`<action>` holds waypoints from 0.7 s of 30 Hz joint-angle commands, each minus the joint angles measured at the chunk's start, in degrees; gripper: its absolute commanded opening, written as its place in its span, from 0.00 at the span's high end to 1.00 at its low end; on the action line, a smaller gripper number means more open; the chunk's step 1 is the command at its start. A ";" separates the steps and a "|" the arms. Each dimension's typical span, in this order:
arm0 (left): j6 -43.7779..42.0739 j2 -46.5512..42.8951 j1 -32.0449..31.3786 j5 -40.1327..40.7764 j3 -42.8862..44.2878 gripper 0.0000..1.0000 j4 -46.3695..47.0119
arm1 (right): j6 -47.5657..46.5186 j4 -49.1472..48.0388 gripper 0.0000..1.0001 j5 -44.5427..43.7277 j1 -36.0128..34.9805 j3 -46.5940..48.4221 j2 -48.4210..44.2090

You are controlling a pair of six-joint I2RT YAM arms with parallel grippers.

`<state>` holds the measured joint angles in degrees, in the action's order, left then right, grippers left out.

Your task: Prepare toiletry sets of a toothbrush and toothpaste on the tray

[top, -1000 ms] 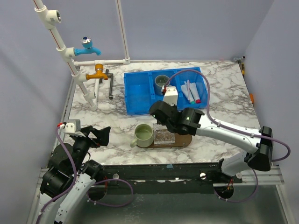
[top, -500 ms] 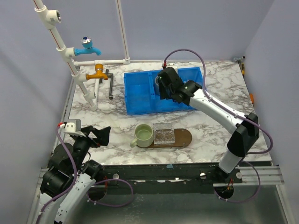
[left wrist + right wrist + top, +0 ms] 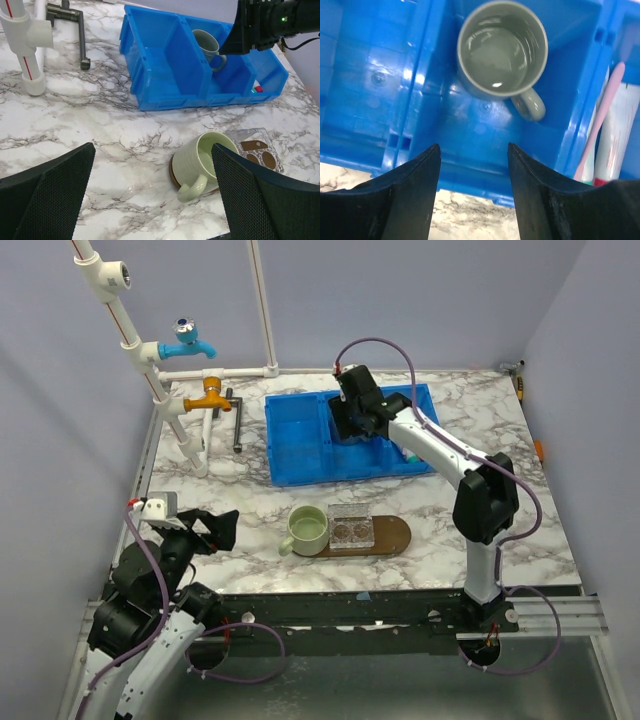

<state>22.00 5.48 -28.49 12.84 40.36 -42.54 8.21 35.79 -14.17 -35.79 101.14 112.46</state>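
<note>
Pink toothbrush [image 3: 603,114] and white tube [image 3: 620,131] lie in blue bin's [image 3: 365,60] end compartment; grey mug [image 3: 502,47] adjacent. Right gripper [image 3: 474,150], left gripper [image 3: 152,150]: jaws apart, empty.

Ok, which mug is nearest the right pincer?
The grey mug, in the middle compartment of the blue bin, just ahead of the right pincer; the pale-green mug stands on the tray.

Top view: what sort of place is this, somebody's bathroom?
More likely a lab mock-up of a washroom counter: a marble-look table, a blue tap and an orange tap on bare white pipes, and a robot arm reaching over it.
</note>
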 commanded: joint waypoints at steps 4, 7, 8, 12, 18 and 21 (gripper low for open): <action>-0.20 1.96 0.32 -0.45 -0.43 0.01 0.27 | -7.59 -2.30 0.42 5.51 1.38 8.40 5.71; -0.19 2.32 0.30 -0.36 -0.46 0.01 0.27 | -9.48 -1.40 0.43 5.96 1.96 11.57 8.51; -0.20 2.28 0.28 -0.32 -0.45 0.01 0.26 | -9.67 -1.05 0.44 6.42 2.20 12.68 9.26; -0.11 2.31 0.28 -0.11 -0.45 0.01 0.23 | -10.52 0.94 0.48 8.42 3.39 16.59 12.91; -0.20 3.14 0.29 -0.10 -0.35 0.01 0.18 | -11.71 3.06 0.48 11.39 4.10 19.44 15.88; -0.20 3.47 0.28 -0.14 -0.36 0.01 0.20 | -12.12 3.05 0.48 11.70 4.28 19.46 16.79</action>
<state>21.98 7.94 -28.49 12.86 40.36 -42.54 -2.13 36.77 -5.21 -31.86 118.78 127.52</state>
